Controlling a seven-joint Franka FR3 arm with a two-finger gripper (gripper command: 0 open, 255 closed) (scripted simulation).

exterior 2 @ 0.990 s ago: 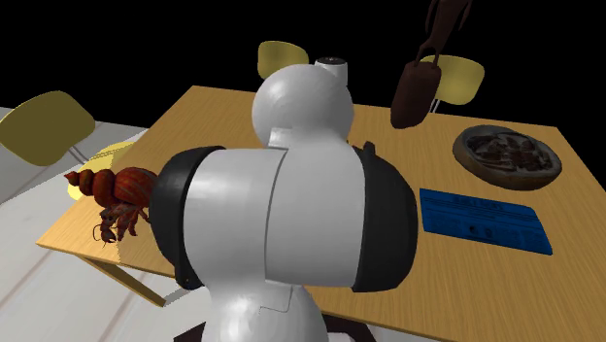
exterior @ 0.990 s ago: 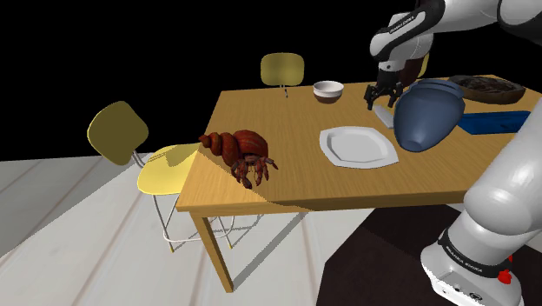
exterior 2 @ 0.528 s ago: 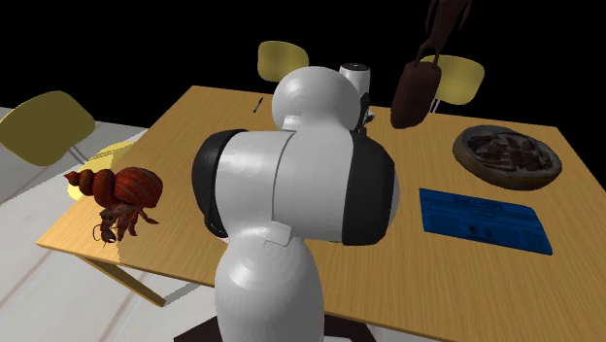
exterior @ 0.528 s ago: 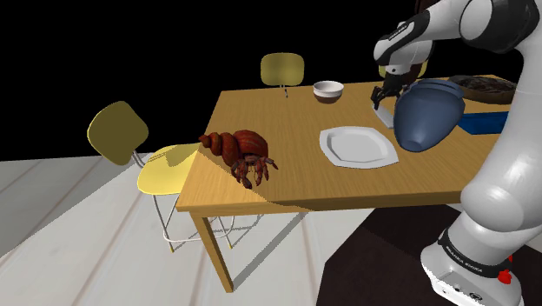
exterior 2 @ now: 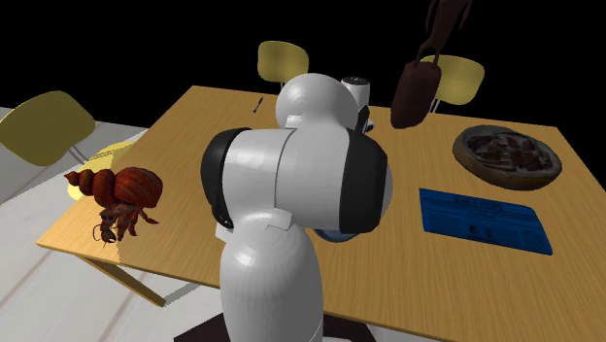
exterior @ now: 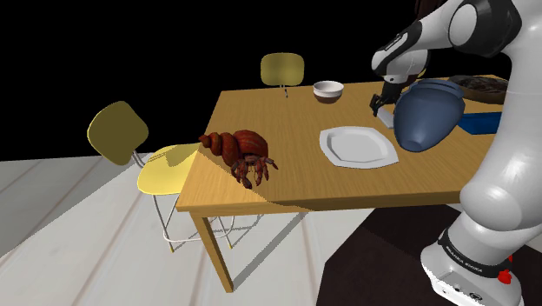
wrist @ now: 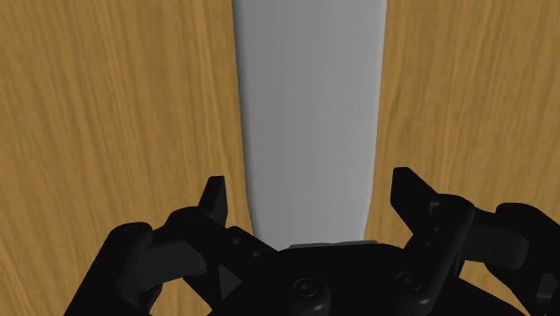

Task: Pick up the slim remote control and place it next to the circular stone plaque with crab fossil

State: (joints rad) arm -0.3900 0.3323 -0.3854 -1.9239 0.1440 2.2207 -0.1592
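Note:
A slim grey remote (wrist: 310, 108) lies flat on the wooden table (wrist: 108, 108). My gripper (wrist: 312, 202) is open and low over it, one black finger (wrist: 215, 196) on each long side and neither clasping it. In the shoulder view the gripper (exterior: 379, 103) stands at the far side of the table, just behind a big blue vase (exterior: 427, 113), with the remote's pale end (exterior: 382, 114) below it. The round dark stone plaque with the crab fossil (exterior 2: 508, 153) lies near the table's far corner at the second exterior view's right, and it shows as well at the shoulder view's right edge (exterior: 486, 87).
On the table are a white plate (exterior: 358, 146), a small bowl (exterior: 328, 89), a red hermit crab figure (exterior: 241, 155) at the near corner and a flat blue pad (exterior 2: 483, 220). A brown bag (exterior 2: 418, 89) hangs above the far edge. Yellow chairs (exterior: 117, 130) stand around.
The arm has swung down and the gripper has dropped to the table beside the blue vase, coming astride the remote. Its fingers have stayed open.

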